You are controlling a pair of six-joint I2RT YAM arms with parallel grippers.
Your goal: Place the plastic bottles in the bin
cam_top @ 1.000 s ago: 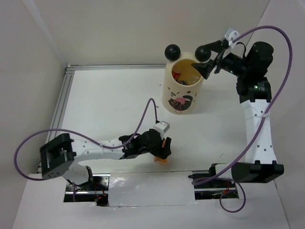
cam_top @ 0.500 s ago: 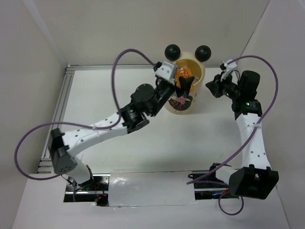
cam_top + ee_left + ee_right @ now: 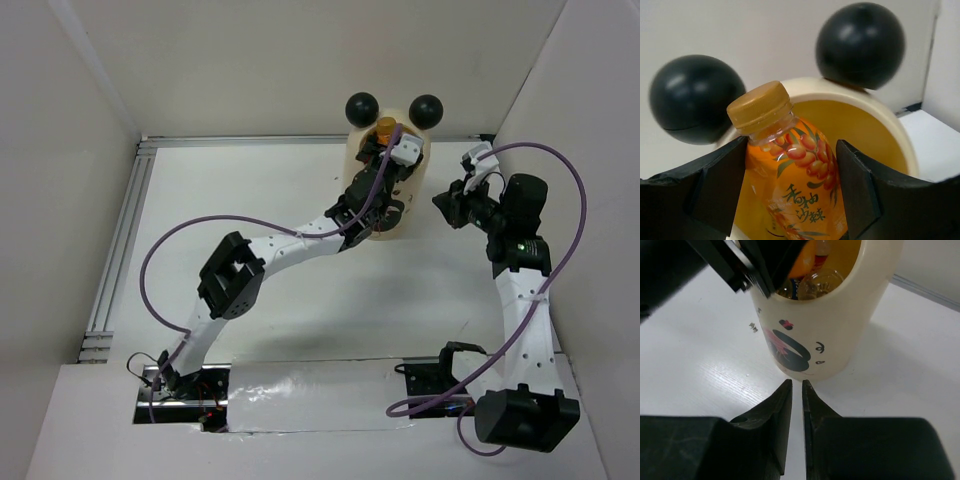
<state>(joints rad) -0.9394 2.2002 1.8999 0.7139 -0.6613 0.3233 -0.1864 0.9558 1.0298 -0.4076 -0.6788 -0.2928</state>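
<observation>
Orange stubby plastic bottle (image 3: 795, 185) with a gold cap stands near upright, cap up, clamped in the left gripper (image 3: 792, 155) over the yellow mouth of the tall cream bin (image 3: 890, 130) with black ball ears. The right gripper (image 3: 796, 387), fingers nearly together on nothing, hovers beside the bin's wall. The white table (image 3: 250, 190) stretches wide to the bin's left, with the back wall close behind.

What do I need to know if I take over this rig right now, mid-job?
Left tool: shut on the orange bottle, held cap up at the mouth of the bin, not yet released.
Right tool: nearly shut, empty, high beside the bin.
Done: other bottles lie inside the bin; their count is not clear. No bottle shows on the table in the top view.
Left to do: likely open the left tool so the orange bottle drops in, then draw both arms back.
</observation>
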